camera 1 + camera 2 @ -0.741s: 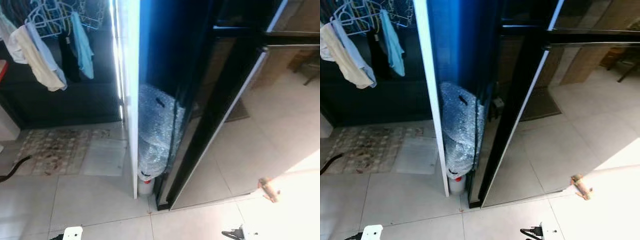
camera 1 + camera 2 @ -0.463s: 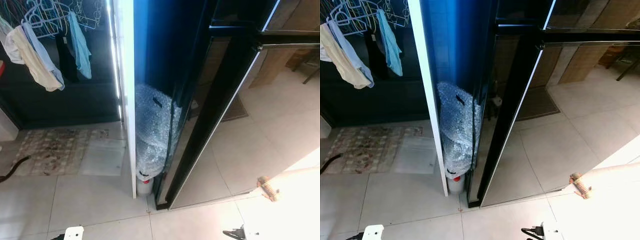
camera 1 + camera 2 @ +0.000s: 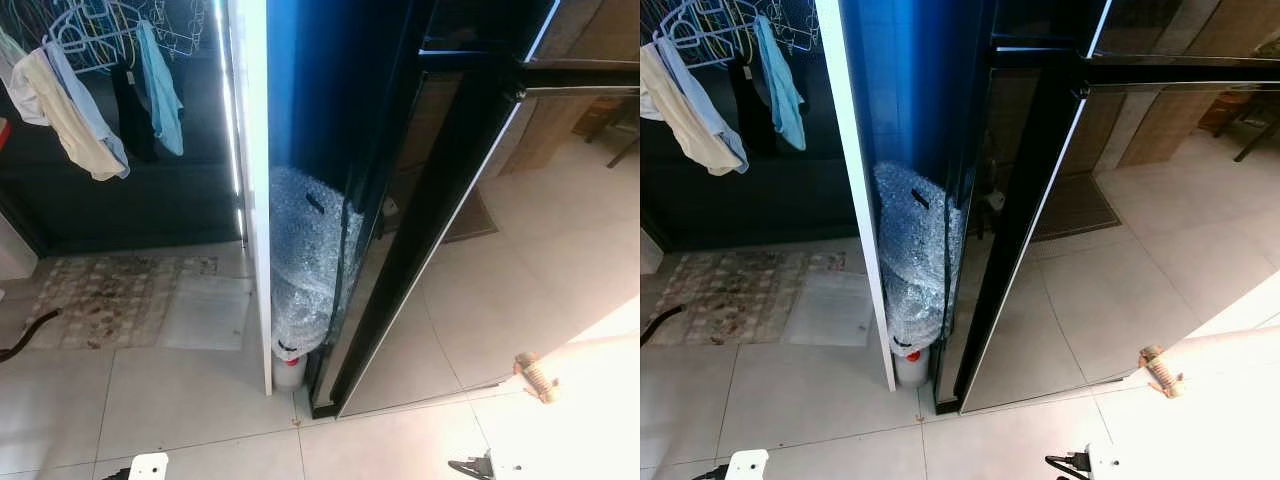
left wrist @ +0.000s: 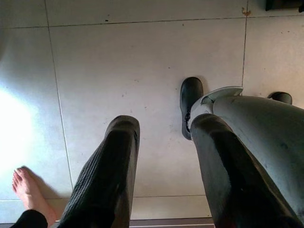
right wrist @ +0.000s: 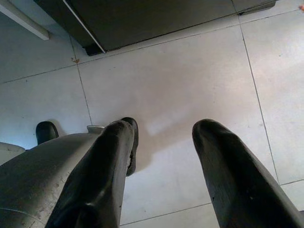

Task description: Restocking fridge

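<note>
Fridge ahead, dark door shut, bubble-wrapped bundle wedged beside it against white post. Left gripper and right gripper hanging over floor tiles, fingers parted, holding nothing. Bare foot nearby.

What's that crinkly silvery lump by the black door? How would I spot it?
Find the tall black glass door standing on the pale tiled floor. Wedged between it and the white upright panel is a bubble-wrapped bundle, a small white bottle at its foot. Nothing else there is wrapped.

Glossy black glass door, bubble-wrap plastic bundle (crinkly), smooth pale floor tiles, cloth laundry.
</note>
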Available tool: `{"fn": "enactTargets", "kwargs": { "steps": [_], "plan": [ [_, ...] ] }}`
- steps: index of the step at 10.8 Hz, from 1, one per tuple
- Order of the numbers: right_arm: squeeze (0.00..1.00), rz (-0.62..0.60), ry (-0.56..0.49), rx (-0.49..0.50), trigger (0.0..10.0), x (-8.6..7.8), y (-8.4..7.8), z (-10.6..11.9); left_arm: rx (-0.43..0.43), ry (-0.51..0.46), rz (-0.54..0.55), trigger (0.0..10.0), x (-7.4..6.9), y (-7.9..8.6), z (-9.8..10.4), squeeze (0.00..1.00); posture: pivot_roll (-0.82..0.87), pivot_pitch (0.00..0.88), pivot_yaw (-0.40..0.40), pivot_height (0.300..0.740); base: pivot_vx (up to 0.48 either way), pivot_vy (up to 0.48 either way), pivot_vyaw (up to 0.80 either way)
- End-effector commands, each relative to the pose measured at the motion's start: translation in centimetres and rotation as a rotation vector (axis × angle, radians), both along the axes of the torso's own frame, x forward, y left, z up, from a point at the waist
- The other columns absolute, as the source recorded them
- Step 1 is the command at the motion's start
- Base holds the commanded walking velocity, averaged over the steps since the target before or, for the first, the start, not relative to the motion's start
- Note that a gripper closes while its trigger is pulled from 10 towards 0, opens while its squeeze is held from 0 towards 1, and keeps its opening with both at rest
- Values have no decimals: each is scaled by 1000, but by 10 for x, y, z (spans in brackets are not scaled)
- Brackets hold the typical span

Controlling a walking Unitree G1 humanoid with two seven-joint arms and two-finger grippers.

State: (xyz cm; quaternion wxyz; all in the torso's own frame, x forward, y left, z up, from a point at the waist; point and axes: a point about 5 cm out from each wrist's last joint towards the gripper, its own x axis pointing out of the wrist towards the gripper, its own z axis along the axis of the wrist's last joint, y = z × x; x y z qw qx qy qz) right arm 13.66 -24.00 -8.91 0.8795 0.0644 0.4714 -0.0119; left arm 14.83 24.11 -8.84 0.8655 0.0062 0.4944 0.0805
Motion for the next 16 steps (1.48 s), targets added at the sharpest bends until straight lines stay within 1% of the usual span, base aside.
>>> {"fn": "enactTargets", "kwargs": {
  "steps": [1, 2, 6, 10, 13, 15, 16],
  "plan": [
    [0, -27, 14, -12, 10000, -5, -7, 0, -9, 18, -10, 10000, -6, -4, -3, 0, 12, 88, -92, 740, 0, 0, 0],
    [0, -32, 15, -11, 10000, -6, -7, -1, -10, 19, -13, 10000, -6, -3, -3, 0, 9, 80, -86, 740, 0, 0, 0],
    [0, -35, 18, -12, 10000, -6, -6, -1, -1, 20, -42, 10000, -5, -2, -2, 0, 3, 90, -83, 740, -264, 0, 0],
    [0, -38, 20, -21, 10000, -7, -7, -1, -5, 24, -32, 10000, -6, -2, -3, 0, -3, 108, -87, 740, -277, 0, 0],
    [0, -38, 20, -28, 10000, -6, -8, -1, 8, 27, -36, 10000, -6, -2, -3, 0, -3, 108, -88, 740, 0, 0, 0],
    [0, -35, 19, -29, 10000, -6, -7, -1, 11, 7, -32, 10000, -4, -2, -2, 0, -1, 104, -87, 740, 0, 0, 0],
    [0, -30, 19, -29, 10000, -6, -7, -1, 11, -20, -18, 10000, -3, -1, -1, 0, -1, 104, -87, 740, 0, 0, 0]
  ]
}}
